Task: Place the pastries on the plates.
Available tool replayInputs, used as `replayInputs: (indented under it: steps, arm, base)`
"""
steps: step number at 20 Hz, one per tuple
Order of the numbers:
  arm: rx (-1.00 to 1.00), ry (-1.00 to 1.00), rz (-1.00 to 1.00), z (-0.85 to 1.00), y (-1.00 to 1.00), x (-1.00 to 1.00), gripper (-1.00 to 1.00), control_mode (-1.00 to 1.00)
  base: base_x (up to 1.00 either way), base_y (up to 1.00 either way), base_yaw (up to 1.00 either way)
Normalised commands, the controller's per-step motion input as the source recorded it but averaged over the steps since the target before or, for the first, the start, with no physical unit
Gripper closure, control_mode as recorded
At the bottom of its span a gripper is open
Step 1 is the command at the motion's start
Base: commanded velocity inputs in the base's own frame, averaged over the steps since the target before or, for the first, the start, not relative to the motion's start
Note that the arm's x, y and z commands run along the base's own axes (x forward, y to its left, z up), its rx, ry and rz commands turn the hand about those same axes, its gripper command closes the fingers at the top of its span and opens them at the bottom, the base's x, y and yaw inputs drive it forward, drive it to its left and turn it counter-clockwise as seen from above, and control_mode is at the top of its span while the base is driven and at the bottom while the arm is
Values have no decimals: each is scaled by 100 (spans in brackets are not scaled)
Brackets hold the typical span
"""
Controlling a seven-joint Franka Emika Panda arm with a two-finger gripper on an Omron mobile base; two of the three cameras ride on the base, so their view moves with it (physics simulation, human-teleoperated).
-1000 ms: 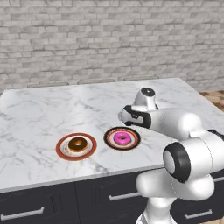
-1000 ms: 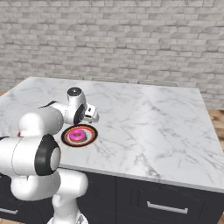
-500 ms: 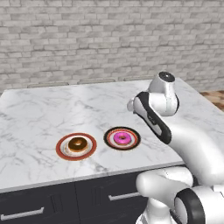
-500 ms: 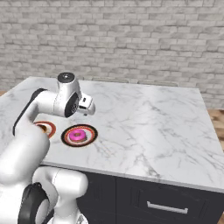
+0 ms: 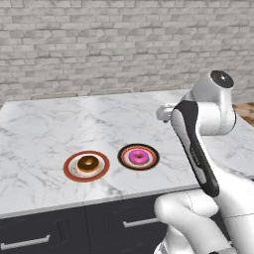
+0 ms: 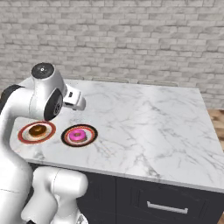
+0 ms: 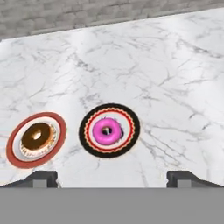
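Grey brick wall (image 5: 99,44) backs a marble table (image 5: 44,129) where the robot's jaws (image 7: 112,178) hover spread and empty, above the black-rimmed plate (image 7: 87,131) holding the pink doughnut (image 7: 106,131); beside it, the red-rimmed plate (image 7: 60,131) carries the chocolate doughnut (image 7: 36,136).

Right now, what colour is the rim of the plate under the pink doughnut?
Black, around the pink doughnut; the plate shows best in the hand view.

Even, bright, diffuse rendered light is falling on the marble counter (image 5: 44,124), casting only faint shadows, with soft overall resolution and no glare.
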Motion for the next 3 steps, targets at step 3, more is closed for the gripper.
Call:
replayInputs:
  steps: [3]
  arm:
    - [-1,-13,0,46,-12,-100,-100,-100]
  base:
    - [0,0,0]
